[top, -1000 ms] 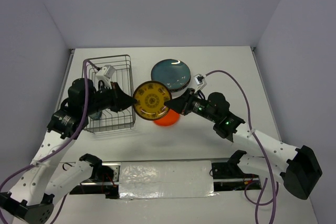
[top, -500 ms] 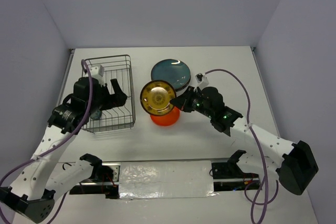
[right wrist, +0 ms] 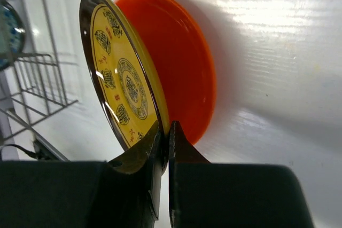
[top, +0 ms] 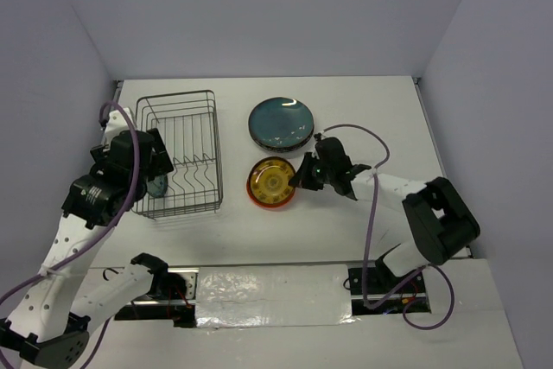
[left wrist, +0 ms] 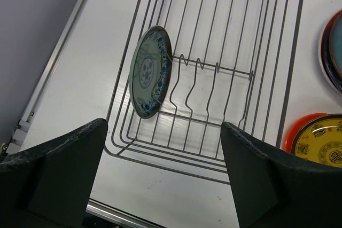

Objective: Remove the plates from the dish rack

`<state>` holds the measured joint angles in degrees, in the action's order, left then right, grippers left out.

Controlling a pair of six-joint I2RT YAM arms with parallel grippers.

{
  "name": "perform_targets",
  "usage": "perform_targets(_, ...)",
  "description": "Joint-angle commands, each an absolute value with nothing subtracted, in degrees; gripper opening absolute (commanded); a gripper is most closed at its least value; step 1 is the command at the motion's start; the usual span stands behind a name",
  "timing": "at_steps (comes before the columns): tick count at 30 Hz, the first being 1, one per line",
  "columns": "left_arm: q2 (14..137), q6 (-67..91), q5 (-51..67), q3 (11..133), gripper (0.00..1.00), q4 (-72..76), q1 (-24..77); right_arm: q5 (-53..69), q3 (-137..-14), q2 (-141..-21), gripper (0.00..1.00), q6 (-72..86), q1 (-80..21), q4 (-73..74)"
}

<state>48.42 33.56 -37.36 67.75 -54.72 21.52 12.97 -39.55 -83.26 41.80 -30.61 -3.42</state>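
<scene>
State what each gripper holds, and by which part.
The right gripper pinches the yellow plate by its rim. The left gripper is open, holding nothing.

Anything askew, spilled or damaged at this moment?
Nothing is spilled or broken. Only the yellow plate is askew: the right claw pinches its rim and holds it tilted over the orange plate rather than flat on it. One blue-patterned plate stands upright in the dish rack.
</scene>
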Motion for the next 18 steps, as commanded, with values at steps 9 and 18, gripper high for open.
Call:
perform_targets(9,49.66,33.22,-42.36,68.38,1.00,-55.81,20.83,15.30,-42.01,-86.40,0.59,39.47,-30.67,-6.68)
perform_targets(18,51.68,32.52,-43.07,65.83,1.00,-54.32,19.17,10.37,-43.86,-84.03,0.68,36.92,-32.43,-0.79)
